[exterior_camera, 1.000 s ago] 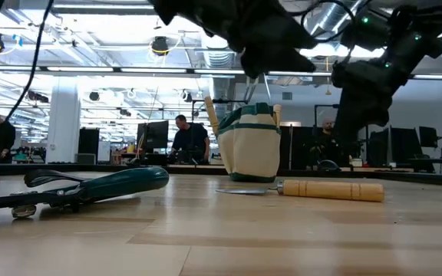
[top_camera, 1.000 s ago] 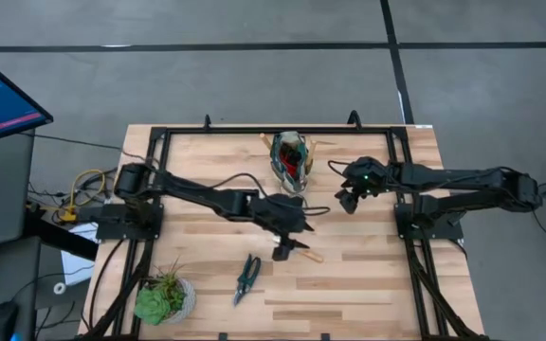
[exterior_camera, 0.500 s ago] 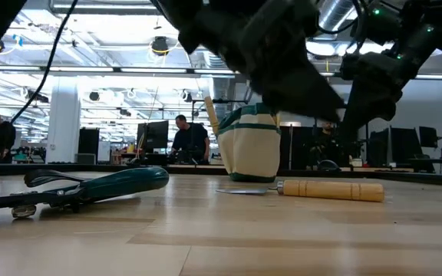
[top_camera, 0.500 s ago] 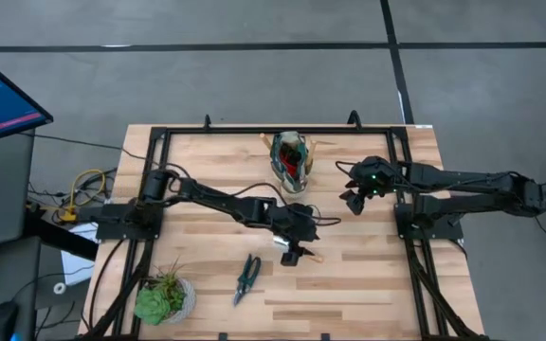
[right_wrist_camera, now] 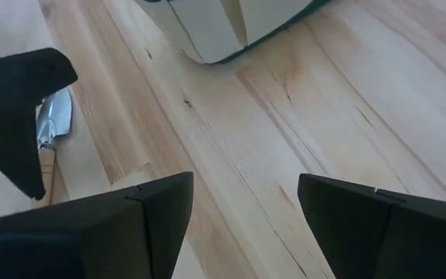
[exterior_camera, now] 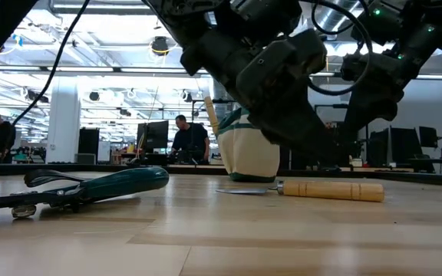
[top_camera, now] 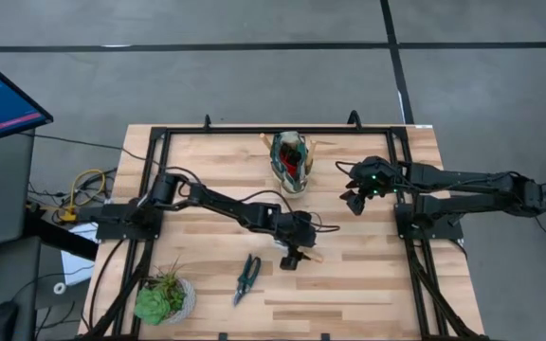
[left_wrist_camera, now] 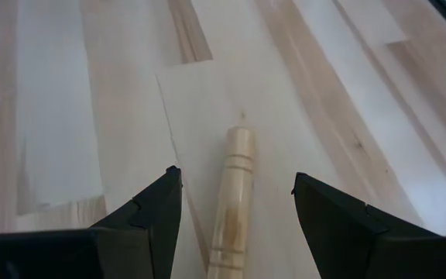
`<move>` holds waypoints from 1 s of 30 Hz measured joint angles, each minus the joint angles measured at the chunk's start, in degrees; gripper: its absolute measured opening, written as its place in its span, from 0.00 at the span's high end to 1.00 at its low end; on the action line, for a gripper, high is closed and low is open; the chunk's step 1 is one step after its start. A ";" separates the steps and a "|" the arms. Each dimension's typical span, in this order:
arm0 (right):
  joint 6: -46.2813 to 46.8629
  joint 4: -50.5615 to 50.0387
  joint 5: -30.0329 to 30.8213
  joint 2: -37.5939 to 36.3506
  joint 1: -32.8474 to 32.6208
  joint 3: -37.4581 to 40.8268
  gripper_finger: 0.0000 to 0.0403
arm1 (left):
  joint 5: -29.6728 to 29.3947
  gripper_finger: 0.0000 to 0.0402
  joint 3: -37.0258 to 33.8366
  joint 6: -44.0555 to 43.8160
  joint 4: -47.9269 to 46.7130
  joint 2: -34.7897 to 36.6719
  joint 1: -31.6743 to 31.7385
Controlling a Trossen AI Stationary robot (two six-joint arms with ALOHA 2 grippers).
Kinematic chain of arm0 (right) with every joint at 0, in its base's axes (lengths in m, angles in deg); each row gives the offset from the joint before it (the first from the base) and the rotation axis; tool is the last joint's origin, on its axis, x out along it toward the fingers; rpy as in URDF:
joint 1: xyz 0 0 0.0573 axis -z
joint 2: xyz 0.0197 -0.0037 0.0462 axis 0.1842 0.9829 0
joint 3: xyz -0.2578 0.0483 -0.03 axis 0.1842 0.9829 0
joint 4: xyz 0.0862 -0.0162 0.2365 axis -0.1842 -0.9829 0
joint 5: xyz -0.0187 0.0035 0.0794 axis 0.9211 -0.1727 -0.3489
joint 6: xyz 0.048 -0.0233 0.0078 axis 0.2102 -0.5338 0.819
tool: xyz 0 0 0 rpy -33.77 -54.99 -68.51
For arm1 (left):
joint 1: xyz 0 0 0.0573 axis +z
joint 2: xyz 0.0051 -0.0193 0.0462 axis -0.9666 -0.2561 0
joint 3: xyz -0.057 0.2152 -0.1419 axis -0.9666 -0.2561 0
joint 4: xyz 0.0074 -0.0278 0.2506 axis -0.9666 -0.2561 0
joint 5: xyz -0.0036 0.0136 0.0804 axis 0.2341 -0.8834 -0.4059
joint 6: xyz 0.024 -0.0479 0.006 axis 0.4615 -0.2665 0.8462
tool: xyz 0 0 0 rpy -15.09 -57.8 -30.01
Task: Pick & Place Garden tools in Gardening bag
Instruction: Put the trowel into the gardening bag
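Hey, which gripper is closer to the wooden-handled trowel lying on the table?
Left. The left gripper hangs right over the silver trowel's light wooden handle, fingers open on either side. The right gripper hovers open farther off, beside the green-and-cream fabric bag.

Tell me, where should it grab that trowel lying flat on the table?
Best on the round wooden handle, coming straight down from above. The trowel lies flat, so its thin blade gives little to pinch, while the handle fits between the fingers. The left end effector already hangs open astride it.

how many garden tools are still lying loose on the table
2: a silver-headed trowel with a wooden handle under the left end effector, and dark-handled pruning shears nearer the front. More may hide in the bag.
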 joint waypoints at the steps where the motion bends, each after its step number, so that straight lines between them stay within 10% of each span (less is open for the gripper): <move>1: 0.00 -0.02 0.00 0.00 0.00 0.00 0.44 | -0.01 0.48 0.00 0.00 -0.55 0.00 0.02; 24: 1.45 0.52 0.00 0.00 0.00 0.00 0.44 | -2.54 0.56 0.31 0.54 -5.22 -2.83 -0.37; 30: 1.88 0.75 0.00 0.00 0.00 0.00 0.44 | -4.06 0.74 0.44 0.40 -7.27 -2.82 -0.22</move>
